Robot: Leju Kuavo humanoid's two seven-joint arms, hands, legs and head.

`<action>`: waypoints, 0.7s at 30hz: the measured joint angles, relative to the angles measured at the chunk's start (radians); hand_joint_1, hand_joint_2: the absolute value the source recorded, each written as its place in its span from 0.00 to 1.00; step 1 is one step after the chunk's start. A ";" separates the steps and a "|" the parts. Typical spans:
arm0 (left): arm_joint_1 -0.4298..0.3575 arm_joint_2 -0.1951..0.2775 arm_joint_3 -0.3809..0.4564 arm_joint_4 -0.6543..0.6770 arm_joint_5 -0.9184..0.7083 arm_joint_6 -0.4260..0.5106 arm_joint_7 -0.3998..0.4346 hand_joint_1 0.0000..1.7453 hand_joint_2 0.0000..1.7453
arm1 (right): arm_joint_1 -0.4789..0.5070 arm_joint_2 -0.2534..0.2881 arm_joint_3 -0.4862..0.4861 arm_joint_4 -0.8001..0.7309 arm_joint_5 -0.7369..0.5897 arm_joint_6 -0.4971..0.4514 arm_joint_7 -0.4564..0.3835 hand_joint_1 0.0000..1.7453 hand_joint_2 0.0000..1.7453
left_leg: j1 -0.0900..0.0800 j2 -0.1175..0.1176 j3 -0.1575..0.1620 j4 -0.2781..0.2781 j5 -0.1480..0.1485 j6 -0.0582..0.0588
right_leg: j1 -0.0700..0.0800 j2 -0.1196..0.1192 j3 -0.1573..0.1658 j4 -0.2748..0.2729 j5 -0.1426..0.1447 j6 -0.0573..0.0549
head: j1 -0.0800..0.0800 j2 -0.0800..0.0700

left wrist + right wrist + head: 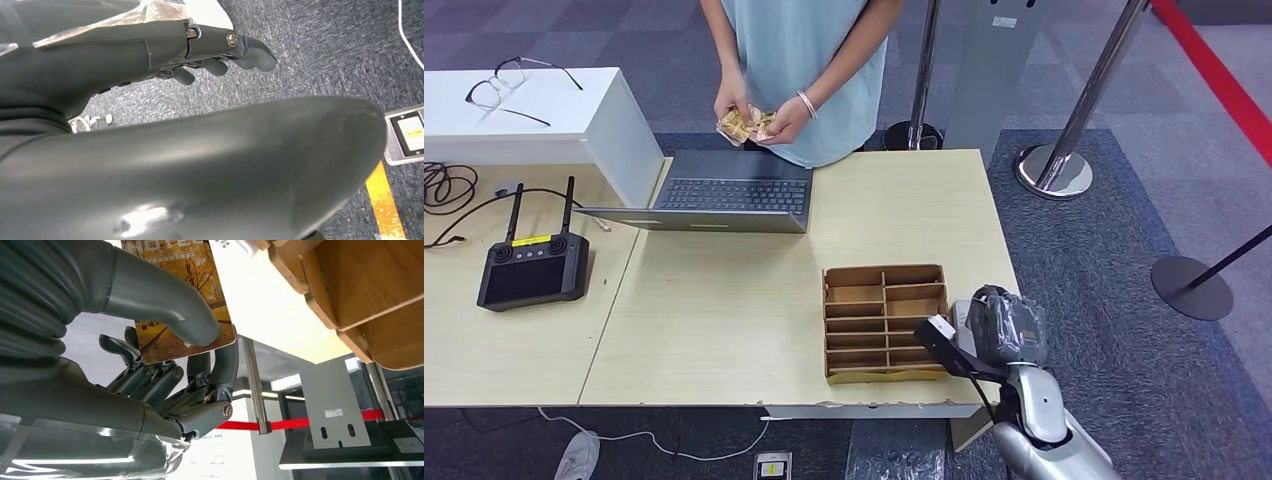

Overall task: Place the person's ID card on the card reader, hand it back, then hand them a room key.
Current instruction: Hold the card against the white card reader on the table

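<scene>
At the lower right of the head view, the right hand [999, 335] pinches a room key card [182, 305] beside the wooden divider box [885, 322] on the worktop [724, 310], while the left hand [220, 50] hangs open, holding nothing.

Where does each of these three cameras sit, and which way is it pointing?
Head view: high on the robot, looking down at the table, the wooden divider box, the laptop and a person; the right hand rises at the table's edge.
Left wrist view: behind the left hand, looking down at carpet.
Right wrist view: behind the right hand, which pinches a card, looking up past the box.
Head and right wrist views share the box and right hand.
</scene>
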 joint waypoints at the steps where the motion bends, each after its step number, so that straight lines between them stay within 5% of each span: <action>1: 0.000 0.001 -0.001 0.000 0.000 0.000 0.000 0.00 0.00 | -0.003 0.002 0.000 0.005 -0.005 -0.002 -0.003 1.00 1.00 | 0.000 0.000 0.000 0.000 0.000 0.000 | 0.000 0.000 0.000 0.000 0.000 0.000 | 0.000 0.000; 21: -0.004 0.005 -0.013 0.000 -0.025 -0.002 -0.007 0.00 0.00 | -0.064 0.022 0.006 0.122 -0.045 0.009 -0.035 1.00 1.00 | 0.000 0.000 0.000 0.000 0.000 0.000 | 0.000 0.000 0.000 0.000 0.000 0.000 | 0.000 0.000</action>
